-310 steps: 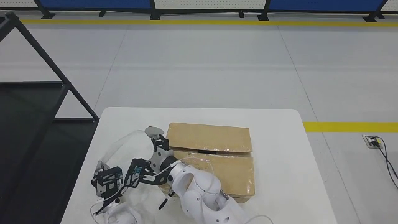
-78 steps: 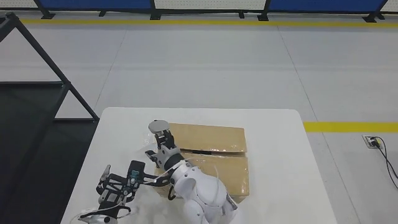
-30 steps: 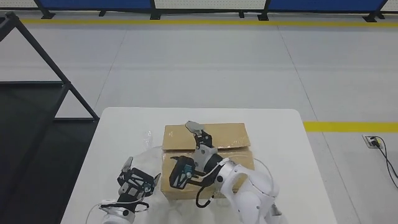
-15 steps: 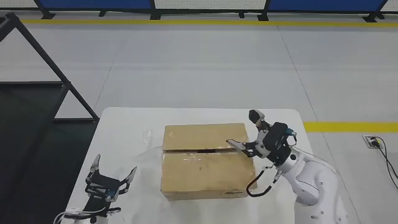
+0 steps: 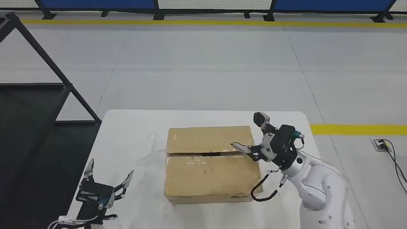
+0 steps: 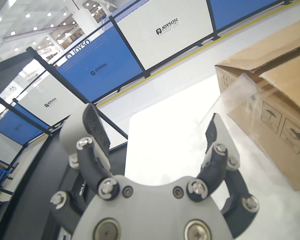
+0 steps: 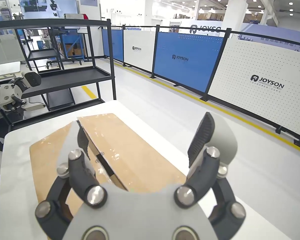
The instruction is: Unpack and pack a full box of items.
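The box [image 5: 213, 172] lies on the table [image 5: 127, 133], its end directly under and ahead of the right gripper [image 5: 248, 133], and well apart from the left gripper [image 5: 109, 170], with film [image 6: 240, 93] between them.

White arm shells [image 5: 316, 182], black looped cable [image 5: 252, 194]; grey palm plate [image 7: 140, 213], silver screws [image 7: 95, 195], black ribbed fingers [image 7: 201, 136] backed white.

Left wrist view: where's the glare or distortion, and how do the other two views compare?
Left wrist view: the table glares plain white beside the box, and the fence rails bow. Right wrist view: ceiling lights glint off the tape on the box top. Top view: even light, no glint on the box.
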You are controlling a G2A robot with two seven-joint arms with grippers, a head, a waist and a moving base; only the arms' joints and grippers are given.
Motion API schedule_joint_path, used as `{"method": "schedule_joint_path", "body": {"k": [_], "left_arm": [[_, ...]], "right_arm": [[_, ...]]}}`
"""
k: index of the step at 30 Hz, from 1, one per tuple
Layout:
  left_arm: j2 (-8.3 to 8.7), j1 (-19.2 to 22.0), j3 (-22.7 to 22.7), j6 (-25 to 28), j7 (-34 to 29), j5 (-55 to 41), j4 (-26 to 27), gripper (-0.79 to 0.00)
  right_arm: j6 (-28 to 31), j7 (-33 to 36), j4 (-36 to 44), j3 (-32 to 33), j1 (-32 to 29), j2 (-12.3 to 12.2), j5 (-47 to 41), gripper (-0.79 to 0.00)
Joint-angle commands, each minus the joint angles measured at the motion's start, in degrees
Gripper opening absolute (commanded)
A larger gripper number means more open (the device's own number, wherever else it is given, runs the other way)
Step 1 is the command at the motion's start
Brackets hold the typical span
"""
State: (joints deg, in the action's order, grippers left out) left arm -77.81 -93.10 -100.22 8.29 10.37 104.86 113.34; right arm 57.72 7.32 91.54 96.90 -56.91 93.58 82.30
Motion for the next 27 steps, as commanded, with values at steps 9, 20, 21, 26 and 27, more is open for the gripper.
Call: {"method": "schedule_joint_path", "body": {"k": [9, 20, 21, 26, 27], "left_arm": [[1.05, -0.2, -4.0, 6.3, 4.2, -1.9, -1.6, 0.000], [2.00, 1.8, -6.2, 10.3, 4.8, -4.5, -2.9, 0.000], [2.06, 1.9, -6.0, 10.3, 4.9, -4.5, -3.0, 0.000], [2.32, 2.5, -5.4, 11.0, 4.7, -5.2, -3.8, 0.000], [2.38, 2.6, -5.1, 11.0, 4.6, -5.2, -3.9, 0.000]], "right_arm": [[-1.8, 41.1, -10.3, 5.8, 6.2, -5.8, -41.4, 0.000], [-24.8, 64.1, -7.0, -0.2, 5.7, -17.9, -72.4, 0.000], [-25.5, 64.8, -7.2, -1.0, 5.8, -19.0, -73.9, 0.000], [-25.6, 64.8, -11.8, -5.0, 6.6, -23.7, -79.0, 0.000], [-25.0, 64.2, -13.8, -6.1, 7.3, -24.6, -80.3, 0.000]]}}
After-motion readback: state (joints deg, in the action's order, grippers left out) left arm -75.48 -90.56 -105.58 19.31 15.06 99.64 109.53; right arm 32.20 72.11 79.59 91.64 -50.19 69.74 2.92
